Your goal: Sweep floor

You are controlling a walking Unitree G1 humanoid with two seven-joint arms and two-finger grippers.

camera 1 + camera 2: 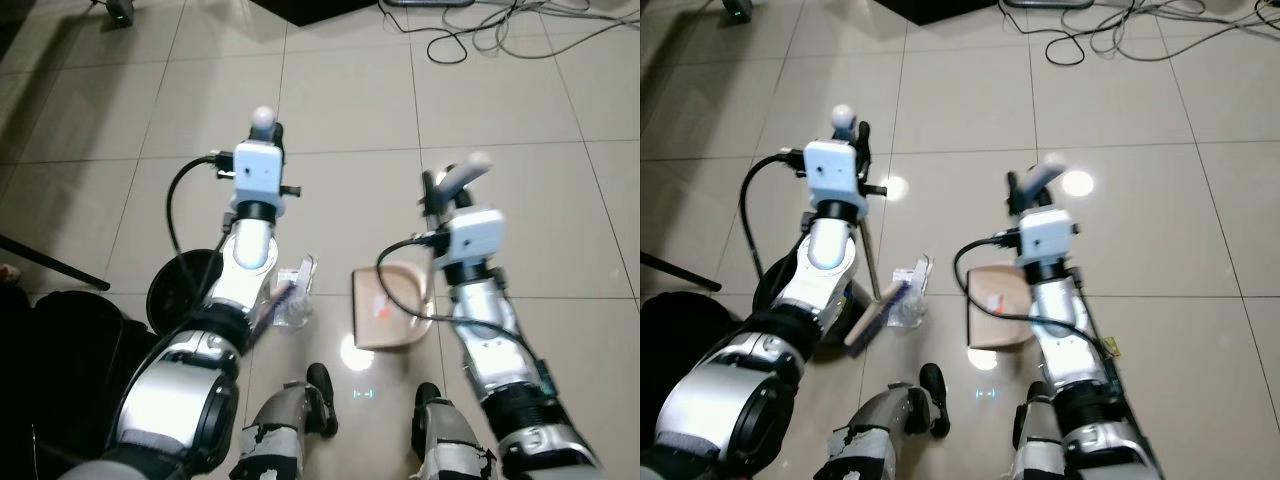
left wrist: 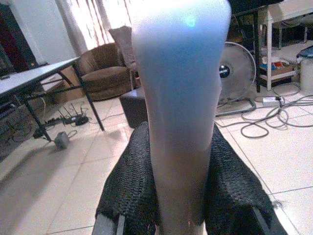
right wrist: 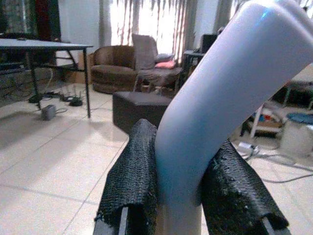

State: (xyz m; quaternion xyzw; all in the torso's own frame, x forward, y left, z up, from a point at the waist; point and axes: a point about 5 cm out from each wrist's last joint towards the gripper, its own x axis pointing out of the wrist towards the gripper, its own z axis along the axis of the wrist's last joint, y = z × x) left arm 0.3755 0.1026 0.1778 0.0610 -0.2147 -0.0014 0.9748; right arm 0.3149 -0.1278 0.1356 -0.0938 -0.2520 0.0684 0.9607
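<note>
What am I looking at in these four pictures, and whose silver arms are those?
They belong to a humanoid robot that is sweeping a tiled floor. The two top pictures come from cameras in its head, looking down past its arms. The other two come from cameras on its wrists, looking along its black fingers. The left gripper is closed around a pale broom handle; the broom head rests beside some clear plastic litter. The right gripper clamps the handle of a beige dustpan standing on the floor. Cables lie farther off.
</note>
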